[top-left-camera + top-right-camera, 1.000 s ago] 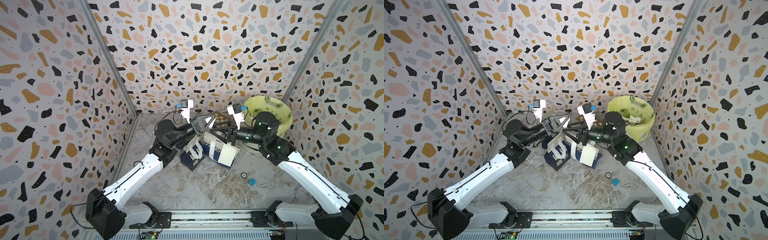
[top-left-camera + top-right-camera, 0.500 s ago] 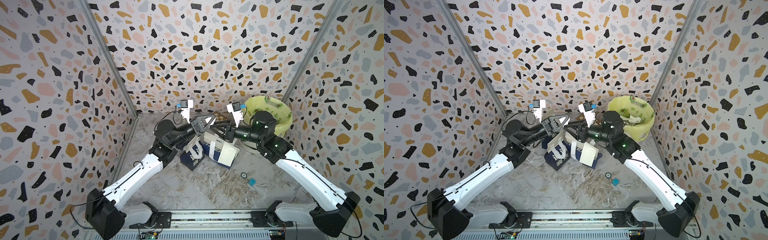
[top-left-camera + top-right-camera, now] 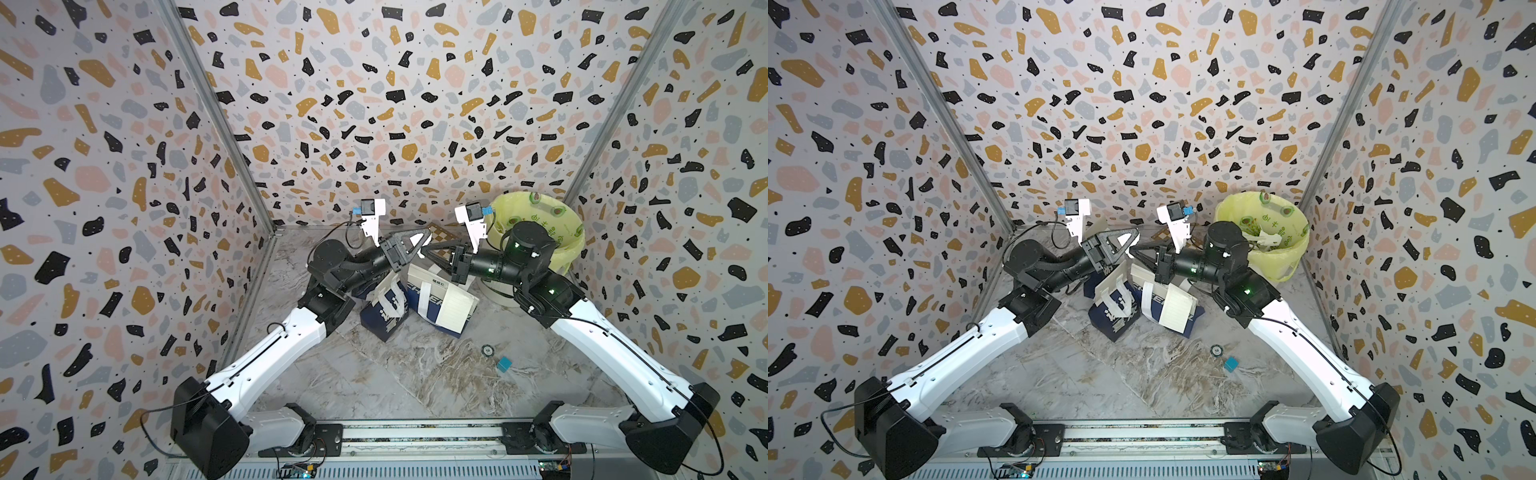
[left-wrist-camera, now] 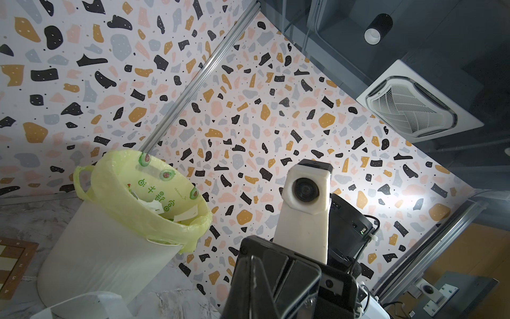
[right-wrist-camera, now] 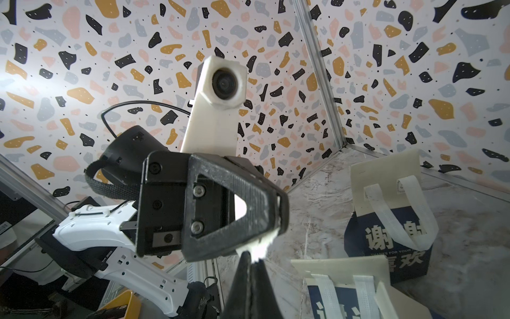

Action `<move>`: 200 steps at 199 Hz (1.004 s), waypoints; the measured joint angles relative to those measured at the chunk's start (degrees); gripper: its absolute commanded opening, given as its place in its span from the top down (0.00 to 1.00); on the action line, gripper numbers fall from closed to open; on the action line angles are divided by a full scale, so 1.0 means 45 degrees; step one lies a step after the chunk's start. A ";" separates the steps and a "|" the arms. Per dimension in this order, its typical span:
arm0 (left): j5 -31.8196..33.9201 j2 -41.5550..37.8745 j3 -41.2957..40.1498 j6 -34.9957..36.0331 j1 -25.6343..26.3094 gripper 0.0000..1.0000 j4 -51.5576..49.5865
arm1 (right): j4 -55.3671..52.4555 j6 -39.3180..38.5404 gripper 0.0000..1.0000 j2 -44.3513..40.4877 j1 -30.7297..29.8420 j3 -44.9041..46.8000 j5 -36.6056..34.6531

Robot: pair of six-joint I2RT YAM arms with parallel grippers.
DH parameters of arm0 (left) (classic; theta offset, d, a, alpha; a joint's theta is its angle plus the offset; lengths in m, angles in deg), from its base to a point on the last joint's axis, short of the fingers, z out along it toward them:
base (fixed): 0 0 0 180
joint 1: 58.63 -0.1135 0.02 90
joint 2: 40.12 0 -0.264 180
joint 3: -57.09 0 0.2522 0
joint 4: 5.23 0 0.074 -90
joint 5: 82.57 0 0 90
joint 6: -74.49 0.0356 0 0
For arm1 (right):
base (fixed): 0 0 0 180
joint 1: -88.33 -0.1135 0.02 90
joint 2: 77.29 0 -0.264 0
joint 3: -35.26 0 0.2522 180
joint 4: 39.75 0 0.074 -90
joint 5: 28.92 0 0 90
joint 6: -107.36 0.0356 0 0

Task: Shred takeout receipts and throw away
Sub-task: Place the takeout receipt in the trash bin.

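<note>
Missed by left wrist view, plain in right: receipt scrap (image 5: 260, 247) clamped by my left gripper (image 5: 282, 214) and right gripper (image 5: 249, 261).

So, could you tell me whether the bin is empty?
Not empty: white paper scraps lie inside the bin, on its yellow-green liner.

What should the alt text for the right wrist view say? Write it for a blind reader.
The left pincer and the right pincer, both shut, pinch one small white receipt scrap between them, tip to tip. Beyond them two navy-and-white paper bags sit on the marble floor.
</note>
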 measured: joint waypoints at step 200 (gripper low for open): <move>0.4158 -0.3109 -0.0724 0.4401 0.0019 0.23 -0.5761 | -0.6445 -0.6135 0.41 0.5625 0.6504 -0.4809 -0.9423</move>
